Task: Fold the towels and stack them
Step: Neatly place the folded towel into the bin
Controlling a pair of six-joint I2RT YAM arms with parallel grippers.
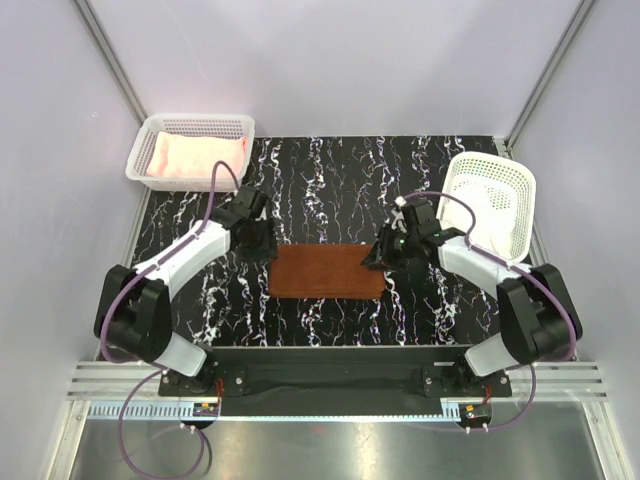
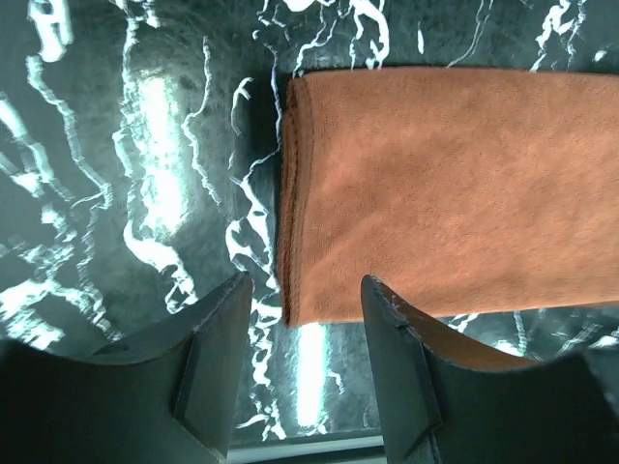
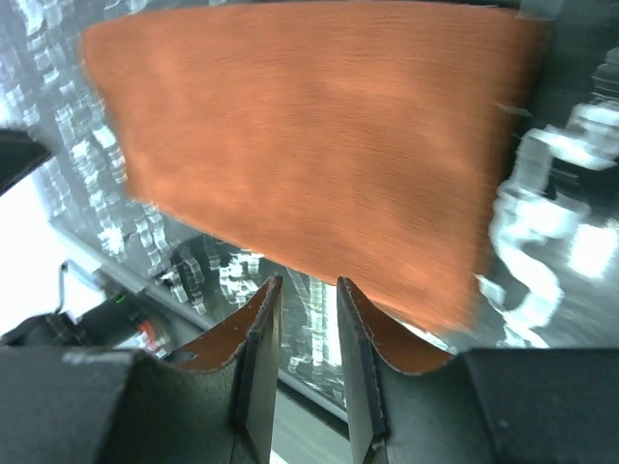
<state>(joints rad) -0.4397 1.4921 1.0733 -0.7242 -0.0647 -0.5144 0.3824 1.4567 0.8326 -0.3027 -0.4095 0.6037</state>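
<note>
A rust-brown towel [image 1: 325,271] lies folded flat as a rectangle on the black marbled table [image 1: 330,180], between the two arms. My left gripper [image 1: 258,243] hovers at its left end, open, its fingers straddling the towel's folded corner [image 2: 290,300] without holding it. My right gripper [image 1: 383,252] is at the towel's right end, jaws a little apart and empty, just off the towel's edge [image 3: 309,145]. A pale pink towel [image 1: 195,157] lies in the far-left basket. Something white shows inside the right basket [image 1: 497,200]; I cannot tell whether it is a towel.
A white mesh basket [image 1: 190,125] stands at the table's far left corner. A second white mesh basket [image 1: 520,215] leans tilted at the far right, close behind the right arm. White walls and metal posts enclose the table.
</note>
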